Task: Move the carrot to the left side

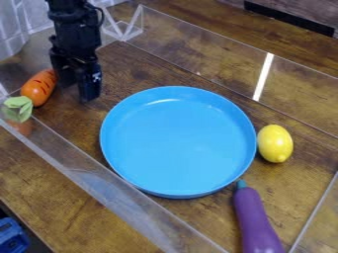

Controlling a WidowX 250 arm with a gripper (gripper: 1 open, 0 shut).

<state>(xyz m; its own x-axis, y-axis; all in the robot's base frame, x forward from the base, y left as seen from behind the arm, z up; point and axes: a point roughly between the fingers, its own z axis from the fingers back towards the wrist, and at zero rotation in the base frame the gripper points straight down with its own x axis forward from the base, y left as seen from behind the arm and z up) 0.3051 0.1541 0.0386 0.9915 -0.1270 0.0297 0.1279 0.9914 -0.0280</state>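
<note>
One carrot (39,88), far left on the worktop (169,64). One end effector (83,86), just beside it, fingers low; wide or narrow, cannot tell. One blue plate (177,140), centre. One eggplant (256,219), one lemon (275,143), right.

text: none legible | labels, brands, numbers, signs: none legible

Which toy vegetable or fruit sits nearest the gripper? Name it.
The orange carrot, right beside the gripper; the lemon and eggplant lie beyond the plate.
</note>
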